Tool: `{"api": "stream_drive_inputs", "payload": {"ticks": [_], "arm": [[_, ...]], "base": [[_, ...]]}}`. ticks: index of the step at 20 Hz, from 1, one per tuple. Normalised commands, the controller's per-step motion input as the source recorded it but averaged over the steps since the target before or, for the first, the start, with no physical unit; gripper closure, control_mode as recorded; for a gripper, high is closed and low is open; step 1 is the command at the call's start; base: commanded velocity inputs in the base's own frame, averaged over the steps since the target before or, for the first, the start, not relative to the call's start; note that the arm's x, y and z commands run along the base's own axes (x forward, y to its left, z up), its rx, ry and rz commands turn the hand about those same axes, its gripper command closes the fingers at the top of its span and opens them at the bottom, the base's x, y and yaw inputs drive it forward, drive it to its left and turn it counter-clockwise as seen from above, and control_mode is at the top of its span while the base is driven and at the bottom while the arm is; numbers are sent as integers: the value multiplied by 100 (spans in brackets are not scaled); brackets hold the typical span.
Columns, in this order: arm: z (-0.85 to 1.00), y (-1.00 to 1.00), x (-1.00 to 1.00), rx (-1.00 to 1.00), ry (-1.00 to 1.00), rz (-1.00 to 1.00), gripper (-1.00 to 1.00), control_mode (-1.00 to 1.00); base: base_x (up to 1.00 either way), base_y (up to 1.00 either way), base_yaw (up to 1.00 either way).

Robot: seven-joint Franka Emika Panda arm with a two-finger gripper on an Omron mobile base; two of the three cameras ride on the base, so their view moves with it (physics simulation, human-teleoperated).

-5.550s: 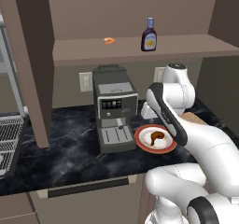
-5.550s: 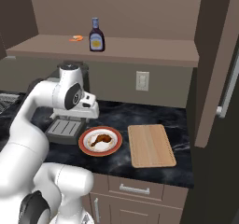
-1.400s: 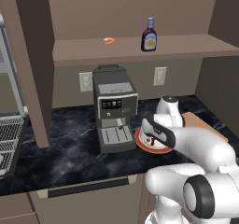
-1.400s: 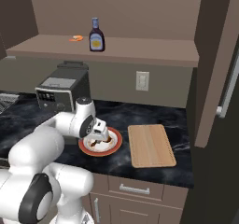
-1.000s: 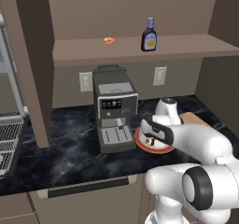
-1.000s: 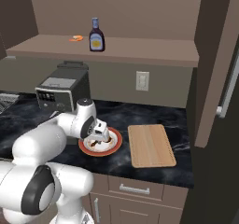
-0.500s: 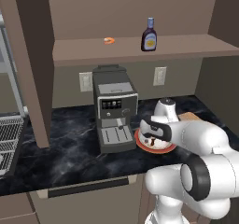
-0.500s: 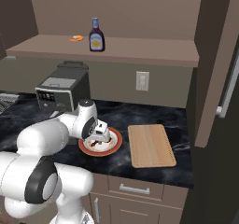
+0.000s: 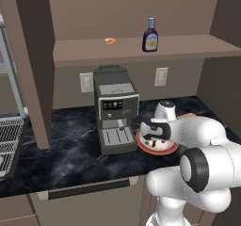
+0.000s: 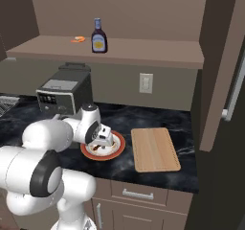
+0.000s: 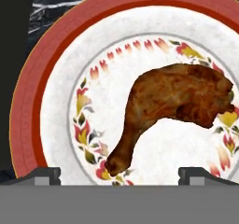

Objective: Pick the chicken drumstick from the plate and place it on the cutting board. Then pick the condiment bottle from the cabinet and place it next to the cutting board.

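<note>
Dark fingertips of my gripper [image 11: 119, 174] stand spread wide, holding nothing, poised low over the plate [image 11: 28, 111] with the chicken drumstick [image 11: 172, 104] lying between them, bone end toward me. Beside the plate, the coffee machine [image 9: 114, 114] crowds one edge; on the other side the cutting board [image 10: 154, 149] lies just apart. Above, the condiment bottle [image 10: 98, 36] stands on the cabinet [image 10: 143, 51] shelf.

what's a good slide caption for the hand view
Open hand poised over the chicken drumstick lying on the plate.
</note>
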Motion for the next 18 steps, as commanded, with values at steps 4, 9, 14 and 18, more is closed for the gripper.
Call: {"api": "stream_drive_inputs", "payload": {"ticks": [4, 9, 14, 18], "arm": [[-12, 0, 10, 0, 0, 0, -100, -100], [-11, 0, 12, 0, 0, 0, -100, -100], [-11, 0, 11, 0, 0, 0, -100, -100], [-10, 0, 8, 0, 0, 0, -100, -100]], "base": [[0, 0, 0], [0, 0, 0], [0, 0, 0], [0, 0, 0]]}}
